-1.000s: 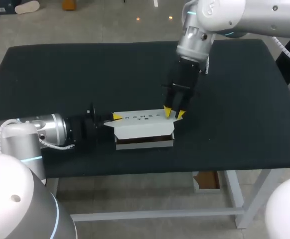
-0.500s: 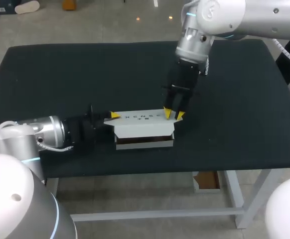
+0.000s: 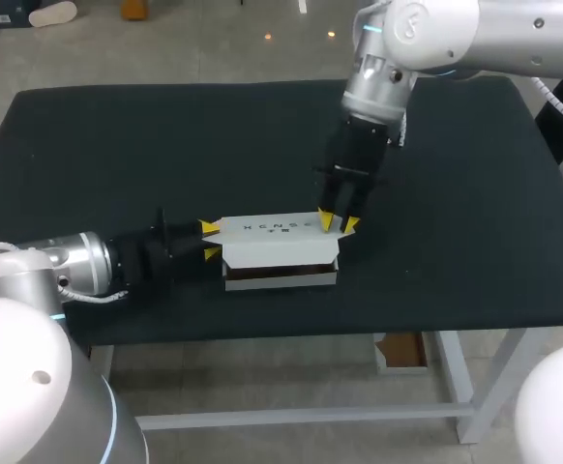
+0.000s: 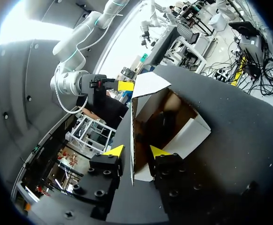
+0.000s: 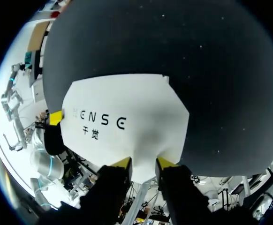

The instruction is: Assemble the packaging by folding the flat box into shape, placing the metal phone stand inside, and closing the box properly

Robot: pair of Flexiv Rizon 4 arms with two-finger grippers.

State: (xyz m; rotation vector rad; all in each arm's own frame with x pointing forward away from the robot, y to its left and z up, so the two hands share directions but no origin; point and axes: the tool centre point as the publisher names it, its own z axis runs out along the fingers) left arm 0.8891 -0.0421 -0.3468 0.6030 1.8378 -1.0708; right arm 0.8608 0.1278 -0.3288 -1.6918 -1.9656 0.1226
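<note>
Two-thirds done, by my judgement | box (image 3: 280,253) mid-bench (image 3: 117,145), folded, dark stand (image 4: 162,123) seemingly inside | right fingers (image 3: 325,221) narrow, tips on lid (image 3: 272,230) | left fingers (image 3: 207,227) part open, astride open end | end flap (image 4: 149,84) untucked

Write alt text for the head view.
A white box lies on the black table, its dark inside showing at the front. The right tool sets yellow tips at the top panel's right end; the left tool, open, meets the box's left end.
</note>
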